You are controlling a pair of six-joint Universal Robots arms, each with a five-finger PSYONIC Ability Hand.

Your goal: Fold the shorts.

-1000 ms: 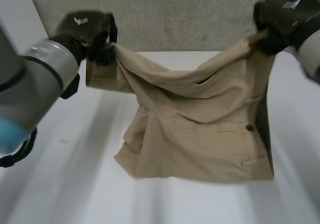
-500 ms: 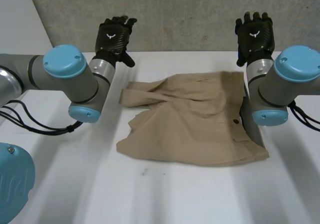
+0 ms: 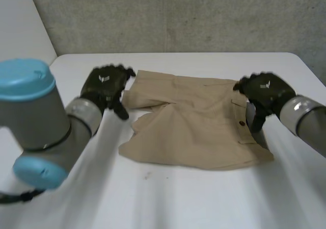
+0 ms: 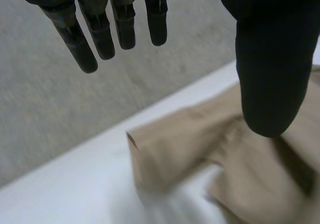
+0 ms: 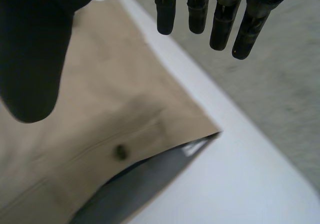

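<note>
The tan shorts (image 3: 198, 127) lie folded and a bit rumpled on the white table (image 3: 168, 203), waistband with a dark button (image 3: 241, 123) toward my right. My left hand (image 3: 104, 88) hovers at the shorts' left leg edge, fingers straight and open, holding nothing. In the left wrist view the leg's corner (image 4: 150, 154) lies below my open left hand (image 4: 272, 69). My right hand (image 3: 265, 94) hovers over the waistband's right end, also open. In the right wrist view the waistband corner (image 5: 200, 134) and button (image 5: 120, 152) sit under its spread right hand (image 5: 35, 49).
A grey concrete wall (image 3: 178, 15) rises behind the table's far edge. Bare white tabletop lies in front of the shorts and to both sides.
One second ago both hands held the shorts up by the top edge. They let go, the shorts dropped flat, and both open hands have now come down beside the cloth.
</note>
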